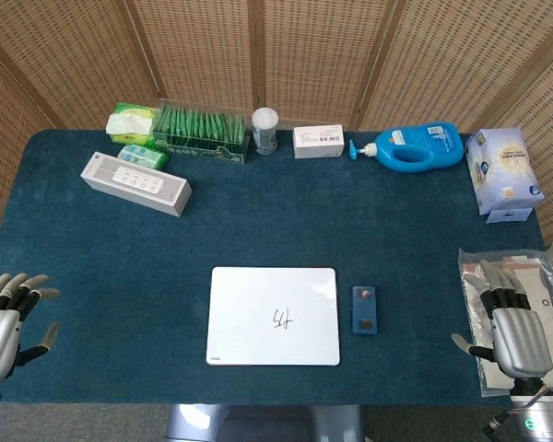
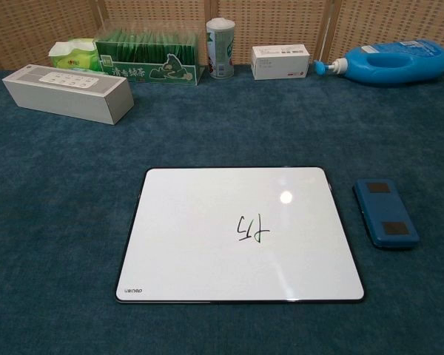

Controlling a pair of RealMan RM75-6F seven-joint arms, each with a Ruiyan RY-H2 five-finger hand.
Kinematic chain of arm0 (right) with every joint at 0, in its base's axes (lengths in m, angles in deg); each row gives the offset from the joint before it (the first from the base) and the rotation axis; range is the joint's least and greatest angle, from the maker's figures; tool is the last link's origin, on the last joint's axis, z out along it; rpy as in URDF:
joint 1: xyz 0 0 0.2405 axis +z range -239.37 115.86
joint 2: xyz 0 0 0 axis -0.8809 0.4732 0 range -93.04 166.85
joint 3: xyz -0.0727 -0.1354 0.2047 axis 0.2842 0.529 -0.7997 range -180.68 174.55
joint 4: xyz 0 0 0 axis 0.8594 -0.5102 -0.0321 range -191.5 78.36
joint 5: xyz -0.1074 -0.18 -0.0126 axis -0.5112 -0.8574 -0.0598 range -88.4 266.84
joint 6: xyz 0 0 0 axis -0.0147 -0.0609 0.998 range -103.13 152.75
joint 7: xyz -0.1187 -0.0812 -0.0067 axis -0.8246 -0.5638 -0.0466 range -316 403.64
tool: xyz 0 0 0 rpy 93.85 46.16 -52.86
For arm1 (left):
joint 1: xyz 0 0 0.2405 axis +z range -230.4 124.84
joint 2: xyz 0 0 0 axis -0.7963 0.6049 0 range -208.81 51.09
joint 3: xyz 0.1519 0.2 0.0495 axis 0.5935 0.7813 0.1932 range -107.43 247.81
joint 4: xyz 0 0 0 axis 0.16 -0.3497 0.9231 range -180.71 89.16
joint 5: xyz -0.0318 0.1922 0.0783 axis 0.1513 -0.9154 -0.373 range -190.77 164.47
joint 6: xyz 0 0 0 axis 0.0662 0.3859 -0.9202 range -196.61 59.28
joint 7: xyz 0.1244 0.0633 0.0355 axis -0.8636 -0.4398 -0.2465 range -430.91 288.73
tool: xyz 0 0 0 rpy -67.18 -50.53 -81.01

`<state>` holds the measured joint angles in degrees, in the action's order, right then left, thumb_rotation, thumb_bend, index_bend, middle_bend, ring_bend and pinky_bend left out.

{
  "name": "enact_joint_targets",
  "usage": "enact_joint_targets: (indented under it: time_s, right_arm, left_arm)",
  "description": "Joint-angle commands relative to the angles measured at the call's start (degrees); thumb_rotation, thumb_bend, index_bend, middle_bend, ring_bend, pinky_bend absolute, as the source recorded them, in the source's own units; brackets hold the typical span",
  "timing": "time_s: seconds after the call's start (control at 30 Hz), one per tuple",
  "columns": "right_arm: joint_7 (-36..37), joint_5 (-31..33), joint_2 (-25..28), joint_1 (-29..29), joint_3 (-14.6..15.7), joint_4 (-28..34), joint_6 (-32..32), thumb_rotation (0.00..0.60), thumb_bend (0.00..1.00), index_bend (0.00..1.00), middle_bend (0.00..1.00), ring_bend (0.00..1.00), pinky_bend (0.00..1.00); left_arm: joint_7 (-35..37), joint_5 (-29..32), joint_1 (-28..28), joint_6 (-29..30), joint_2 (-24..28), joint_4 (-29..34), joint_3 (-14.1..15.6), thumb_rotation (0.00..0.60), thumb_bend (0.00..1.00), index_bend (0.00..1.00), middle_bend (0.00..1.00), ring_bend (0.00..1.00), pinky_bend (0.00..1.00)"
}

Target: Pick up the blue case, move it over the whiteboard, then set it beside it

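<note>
A small blue case (image 1: 364, 309) (image 2: 385, 212) lies flat on the blue cloth, just right of the whiteboard (image 1: 274, 316) (image 2: 239, 233), a narrow gap between them. The whiteboard is white with a dark rim and a scribble near its middle. My left hand (image 1: 5, 324) hovers at the table's front left corner, fingers spread, holding nothing. My right hand (image 1: 513, 329) hovers at the front right, fingers extended, empty, well right of the case. Neither hand shows in the chest view.
Along the back stand a white power strip box (image 1: 135, 183), green tissue packs (image 1: 134, 122), a green tea box (image 1: 201, 132), a white can (image 1: 264, 130), a small white box (image 1: 318, 142), a blue detergent bottle (image 1: 413, 149) and a tissue pack (image 1: 503, 172). A clear bag (image 1: 521, 276) lies under my right hand.
</note>
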<state>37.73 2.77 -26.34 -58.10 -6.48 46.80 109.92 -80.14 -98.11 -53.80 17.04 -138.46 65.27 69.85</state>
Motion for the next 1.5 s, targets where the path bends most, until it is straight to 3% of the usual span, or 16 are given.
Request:
enact_joint_targets:
  time_s: [0.03, 0.6, 0.93, 1.23, 1.5]
  right_arm:
    - [-0.1, 0.1, -0.1, 0.1, 0.0, 0.0, -0.2, 0.600, 0.04, 0.17, 0.00, 0.00, 0.06]
    - [-0.7, -0.3, 1.3, 2.2, -0.2, 0.3, -3.1, 0.600, 0.04, 0.17, 0.00, 0.00, 0.06]
    - [-0.2, -2.6, 3.1, 7.1, 0.4, -0.1, -10.6, 0.600, 0.01, 0.17, 0.00, 0.00, 0.06]
    - [-0.5, -5.2, -1.0, 13.6, 0.8, -1.8, -18.8, 0.600, 0.00, 0.16, 0.00, 0.00, 0.06]
    - [1.2, -5.1, -1.5, 20.7, 0.4, -1.6, -28.5, 0.600, 0.04, 0.17, 0.00, 0.00, 0.06]
  left_arm:
    - [0.0, 0.1, -0.1, -0.2, 0.0, -0.1, 0.0, 0.600, 0.45, 0.31, 0.22, 0.13, 0.04]
    - [-0.3, -0.5, -0.6, -0.5, 1.6, 0.4, 0.0, 0.600, 0.46, 0.31, 0.22, 0.13, 0.04]
    - [1.5, -1.3, -1.9, -1.8, 4.3, 2.5, -0.3, 0.600, 0.46, 0.31, 0.22, 0.13, 0.04]
    - [3.2, -2.8, -2.1, -1.6, 6.1, 3.5, 0.0, 0.600, 0.46, 0.31, 0.22, 0.13, 0.04]
    - [3.7, -3.0, -1.9, -1.4, 6.8, 3.8, 0.4, 0.600, 0.45, 0.31, 0.22, 0.13, 0.04]
